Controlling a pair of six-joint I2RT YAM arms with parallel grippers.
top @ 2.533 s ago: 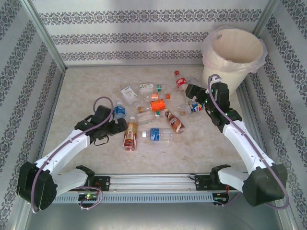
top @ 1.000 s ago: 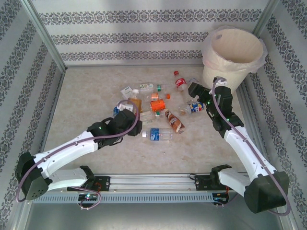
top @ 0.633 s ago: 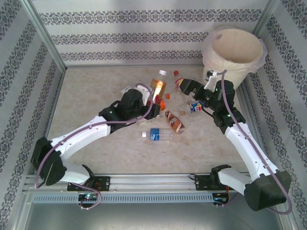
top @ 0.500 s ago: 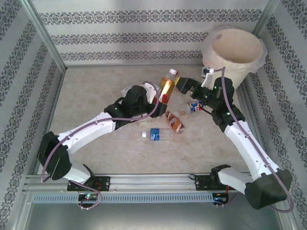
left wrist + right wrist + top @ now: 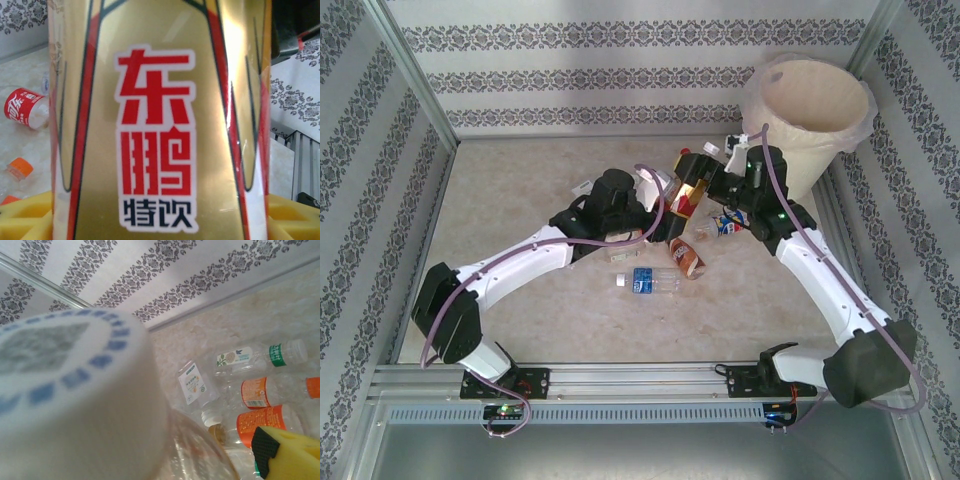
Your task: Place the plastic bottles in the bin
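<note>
A gold and red labelled plastic bottle (image 5: 685, 197) hangs above the table's middle, with my left gripper (image 5: 665, 197) shut on its body. The label (image 5: 155, 135) sits between my yellow pads (image 5: 30, 215). My right gripper (image 5: 706, 180) stands open around the same bottle's white cap (image 5: 75, 390); one yellow pad (image 5: 282, 455) sits clear of it. The cream bin (image 5: 752, 100) stands just behind the right gripper. More plastic bottles lie below: a blue-labelled one (image 5: 645, 281), a brown one (image 5: 687, 258), a green-capped one (image 5: 260, 356), and orange-labelled ones (image 5: 260, 392).
A red-labelled bottle (image 5: 25, 107) and an orange cap (image 5: 20, 167) lie on the table to the left of the held bottle. Patterned walls and metal posts close in the table on three sides. The near edge of the table is bare marble.
My left arm picked the gold bottle off the table and carried it up and right toward the bin. My right gripper swung left to meet its cap end.
</note>
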